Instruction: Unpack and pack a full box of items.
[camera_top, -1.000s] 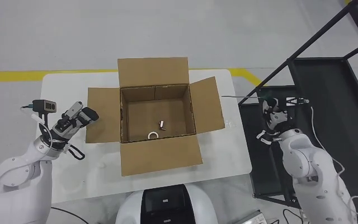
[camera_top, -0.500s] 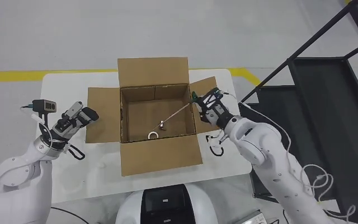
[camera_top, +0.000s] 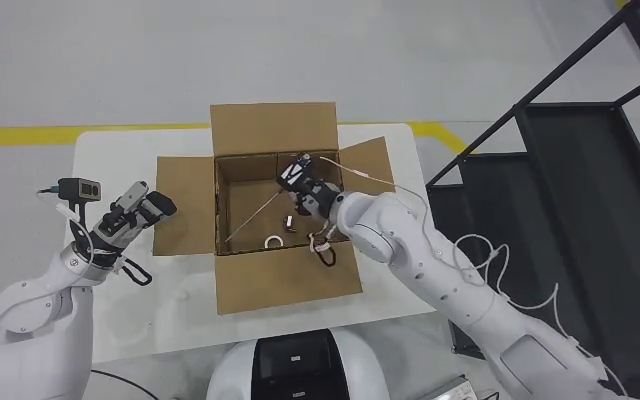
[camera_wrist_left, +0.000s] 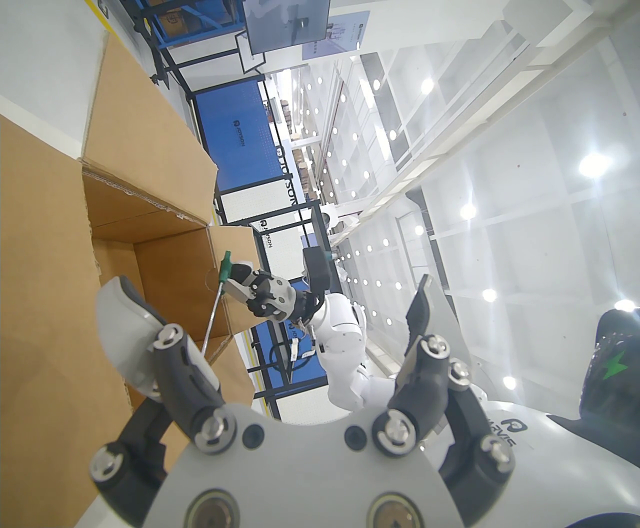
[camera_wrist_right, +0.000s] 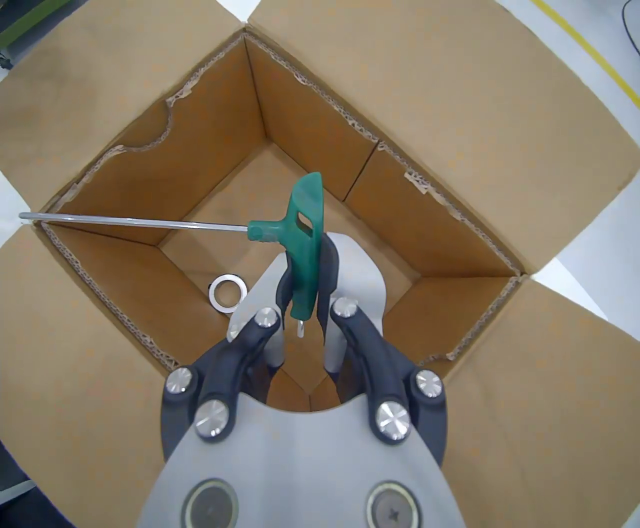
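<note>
The right gripper (camera_wrist_right: 306, 270) is clamped on the green handle of a T-handle key (camera_wrist_right: 307, 210), holding it above the open cardboard box (camera_wrist_right: 210, 130). The key's long steel shaft slants down from the handle toward the box's near-left corner; whether its tip touches the wall there is hard to tell. A metal ring (camera_wrist_right: 228, 294) lies on the box floor. The left gripper (camera_top: 150, 200) sits spread open and empty beside the left flap, so lowering the key falls to the right arm.
</note>
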